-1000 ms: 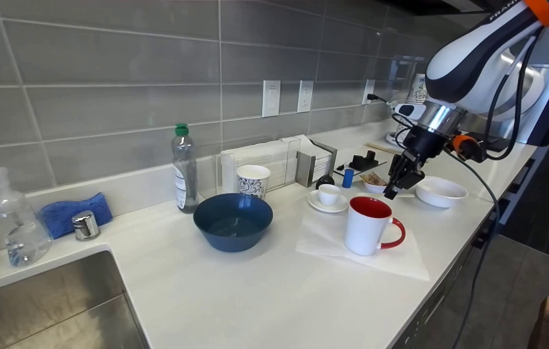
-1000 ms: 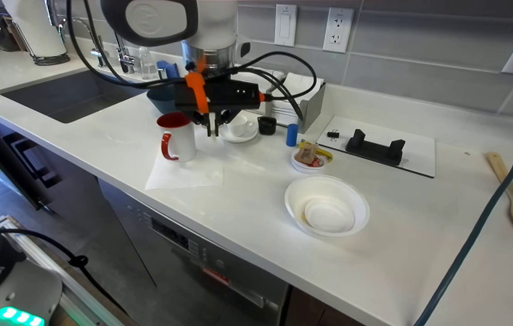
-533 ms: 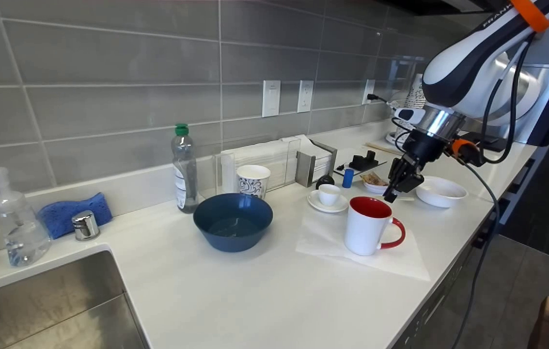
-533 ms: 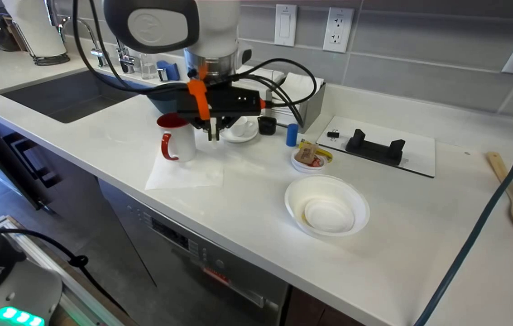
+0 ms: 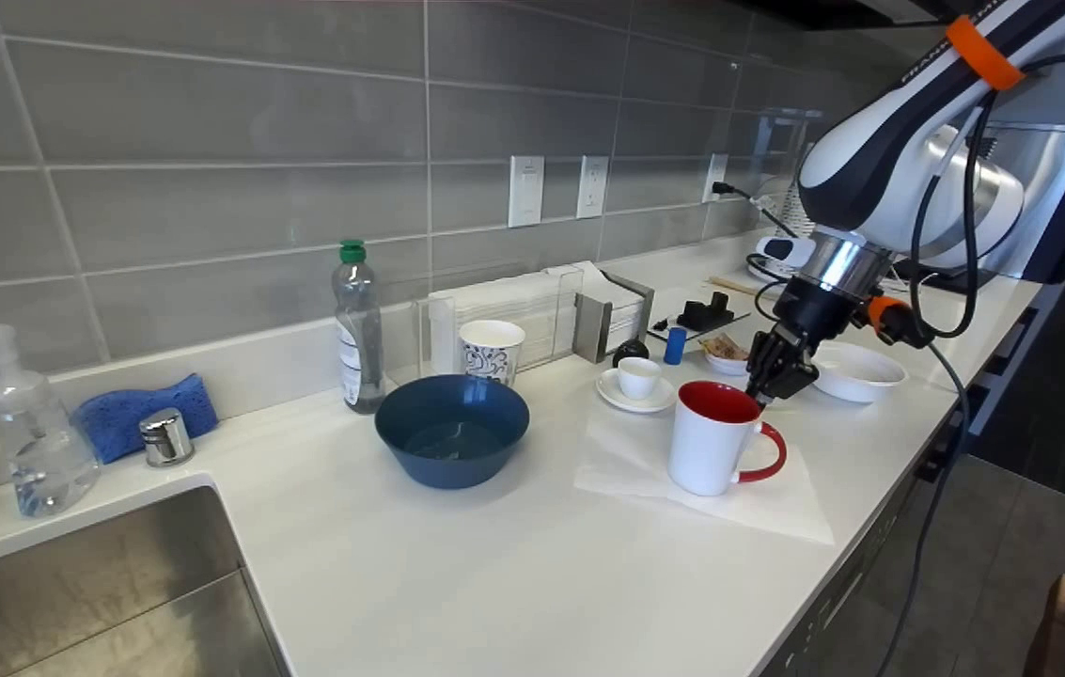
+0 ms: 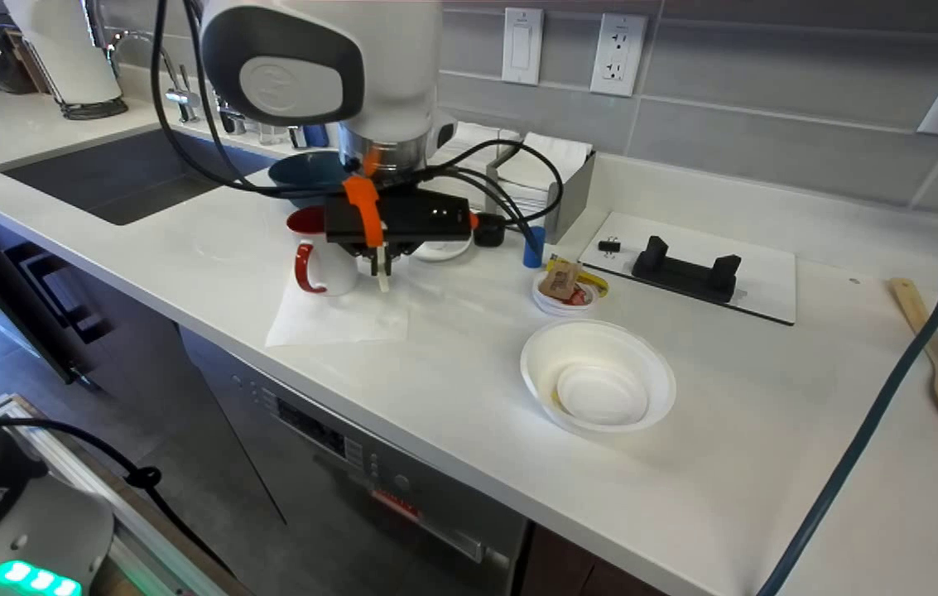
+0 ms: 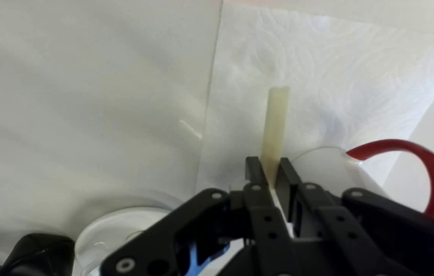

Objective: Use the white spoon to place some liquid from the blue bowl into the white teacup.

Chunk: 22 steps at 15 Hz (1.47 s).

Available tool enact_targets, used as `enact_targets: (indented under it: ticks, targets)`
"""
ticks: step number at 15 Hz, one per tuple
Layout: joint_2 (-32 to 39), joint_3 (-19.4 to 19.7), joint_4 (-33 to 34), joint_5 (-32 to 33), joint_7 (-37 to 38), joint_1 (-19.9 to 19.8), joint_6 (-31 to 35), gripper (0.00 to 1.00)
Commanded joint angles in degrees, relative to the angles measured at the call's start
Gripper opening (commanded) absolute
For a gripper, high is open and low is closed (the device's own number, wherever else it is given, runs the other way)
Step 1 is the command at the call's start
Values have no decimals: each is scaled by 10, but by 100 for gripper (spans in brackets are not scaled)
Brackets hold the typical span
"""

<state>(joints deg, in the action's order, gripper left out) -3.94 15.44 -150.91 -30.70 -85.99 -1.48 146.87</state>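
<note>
We're clamping white spoon [image 7: 274, 124] in gripper [image 7: 269, 164], fingers pressing on its slim shaft, pale end sticking out past tips over paper towel [image 7: 335, 76]. We're not seeing scoop end, so load unknown. We're hanging near red-handled mug [image 5: 709, 456]; blue bowl [image 5: 452, 472] standing well apart, white teacup [image 5: 637, 381] sitting closer on saucer [image 5: 619, 401]. Judging we're lowering spoon to set it down. Next move likely calling for opening gripper and letting spoon go beside mug.
</note>
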Motion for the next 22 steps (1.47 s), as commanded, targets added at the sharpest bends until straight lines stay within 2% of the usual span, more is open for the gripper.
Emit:
enact_targets:
  ticks: [1, 6, 7, 10, 11, 12, 14, 15, 16, 21, 22]
  targets:
    - [33, -17, 13, -58, -56, -16, 3, 3]
    - [64, -35, 20, -70, -73, -38, 22, 3]
    - [69, -20, 21, -74, -76, -23, 29, 3]
    - [78, -22, 26, -85, -87, -24, 28, 3]
    - [76, -21, 28, -84, -87, -24, 22, 38]
    - [74, -21, 28, -80, -86, -24, 22, 40]
    - [62, -19, 28, -71, -80, -25, 18, 52]
    - [50, -40, 28, -58, -66, -49, 12, 58]
    - [42, -39, 30, -50, -56, -52, 6, 66]
    - [3, -32, 36, 34, 7, -72, -7, 99]
    - [-12, -29, 38, 54, 19, -76, -32, 100]
